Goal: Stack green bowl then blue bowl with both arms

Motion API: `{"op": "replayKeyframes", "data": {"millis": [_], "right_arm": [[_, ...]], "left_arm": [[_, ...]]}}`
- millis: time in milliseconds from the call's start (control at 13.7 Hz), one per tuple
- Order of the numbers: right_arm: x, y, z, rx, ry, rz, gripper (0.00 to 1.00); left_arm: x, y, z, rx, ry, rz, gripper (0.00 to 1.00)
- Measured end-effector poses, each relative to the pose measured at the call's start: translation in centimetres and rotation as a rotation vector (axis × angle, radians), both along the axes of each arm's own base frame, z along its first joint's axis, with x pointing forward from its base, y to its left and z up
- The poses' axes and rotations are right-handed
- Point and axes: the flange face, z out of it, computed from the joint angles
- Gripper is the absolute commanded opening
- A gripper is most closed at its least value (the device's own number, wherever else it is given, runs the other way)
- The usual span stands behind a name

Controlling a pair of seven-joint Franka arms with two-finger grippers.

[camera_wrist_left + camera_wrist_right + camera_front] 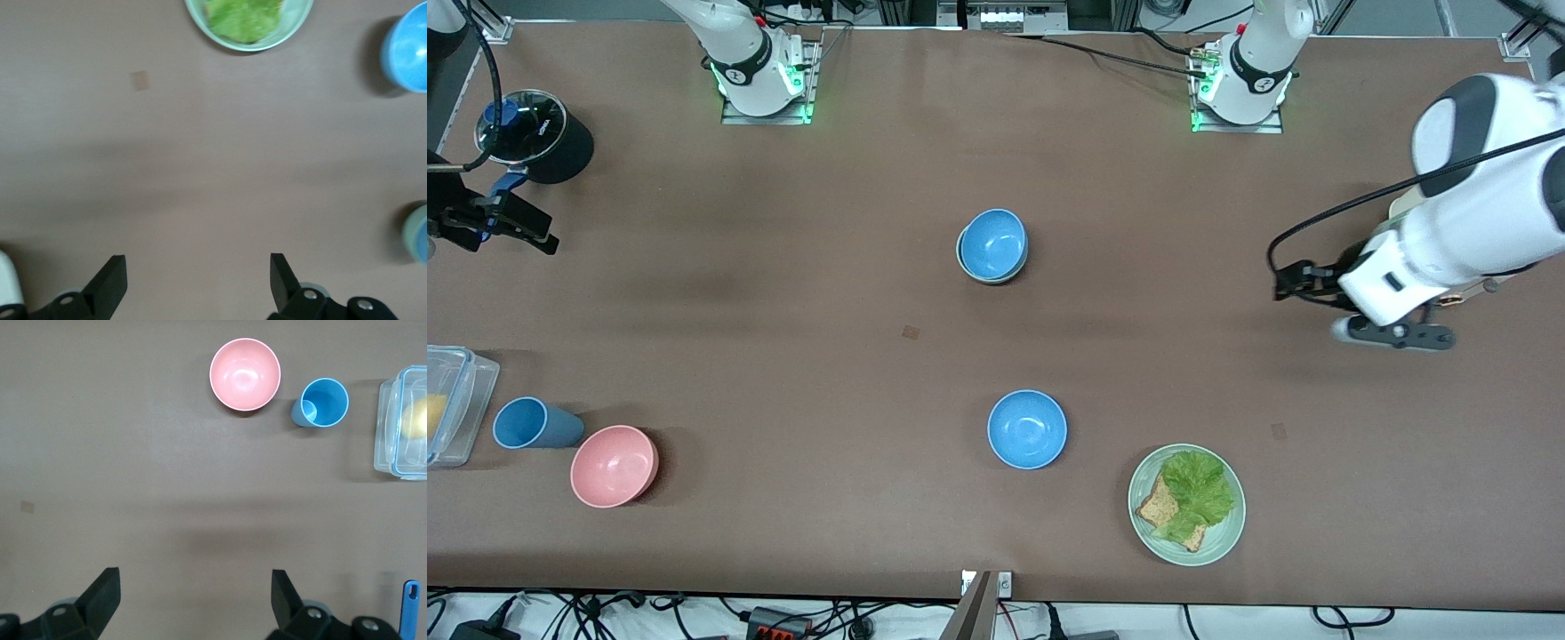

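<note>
**Blue bowl nested in green bowl at mid-table, both grippers empty**

The blue bowl (993, 244) sits inside the green bowl (963, 259), of which only a thin pale rim shows around the edge. The stack stands at the table's centre, roughly between the two arm bases. At about 6 o'clock from it, nearer the front camera, a second blue bowl (1027, 429) stands alone. At about 4 o'clock from that bowl is a green plate (1149, 524) carrying bread and lettuce.

The left gripper (1279, 286) hangs over bare table toward the left arm's end, at 3 o'clock from the stack and well apart from it; fingers spread wide, nothing between them. The left wrist view shows the plate and both blue bowls at its edges.

The right gripper (193, 593) waits over the right arm's end of the table, fingers apart and empty. Near it: a pink bowl (614, 466), a blue cup (534, 424) standing upright, a clear container (458, 391), and a black pot (538, 135).
</note>
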Motion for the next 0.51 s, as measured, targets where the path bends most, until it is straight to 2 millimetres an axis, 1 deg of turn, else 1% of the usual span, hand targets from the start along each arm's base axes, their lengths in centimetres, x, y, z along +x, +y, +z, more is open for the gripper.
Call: {"op": "replayKeyframes", "data": {"millis": [73, 219, 364, 510], "right_arm": [[0.0, 0.0, 0.0, 0.000, 0.000, 0.001, 1.00], [0.0, 0.2, 0.0, 0.000, 0.000, 0.004, 1.00], [0.0, 0.3, 0.0, 0.000, 0.000, 0.006, 1.00], [0.0, 0.4, 0.0, 0.000, 0.000, 0.006, 1.00]], "left_arm": [[-0.2, 0.6, 1.2, 0.036, -0.001, -0.010, 1.00], [-0.7, 1.2, 3.4, 0.079, -0.005, -0.034, 1.00], [-1.0, 2.1, 4.4, 0.128, -0.008, -0.101, 1.00], [-1.4, 2.6, 4.8, 0.130, 0.007, -0.120, 1.00]]}}
